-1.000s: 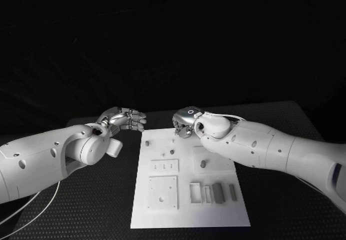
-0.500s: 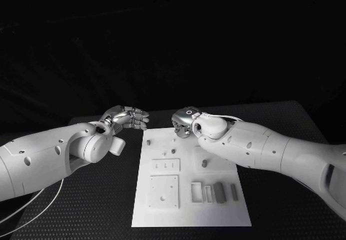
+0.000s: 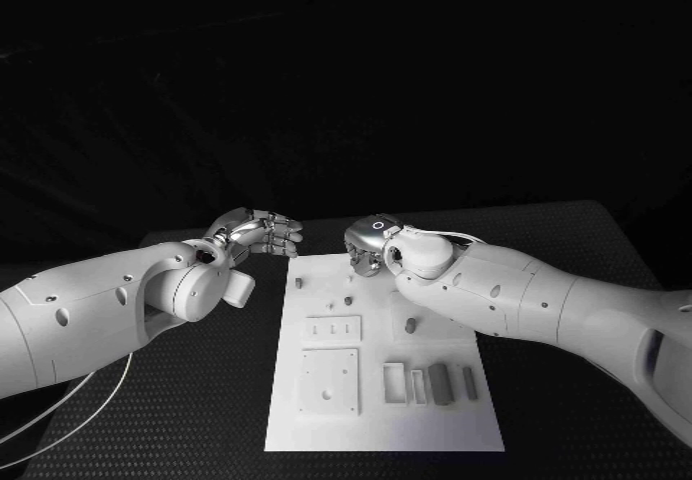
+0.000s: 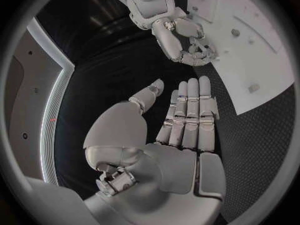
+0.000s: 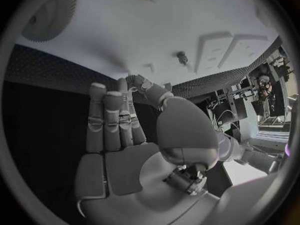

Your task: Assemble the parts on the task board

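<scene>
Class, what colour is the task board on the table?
White; the task board shows best in the head view.

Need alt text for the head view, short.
Two white robot arms reach over a black table, the left robot hand empty and the right robot hand pinching a small part at the far end of a white task board. Small grey parts sit on the board.

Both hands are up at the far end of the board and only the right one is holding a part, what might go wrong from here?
1. The left hand and right hand sit close together at the far edge of the task board; reaching in together may make them collide.
2. The right arm hangs over small upright parts; lowering it might knock them.
</scene>
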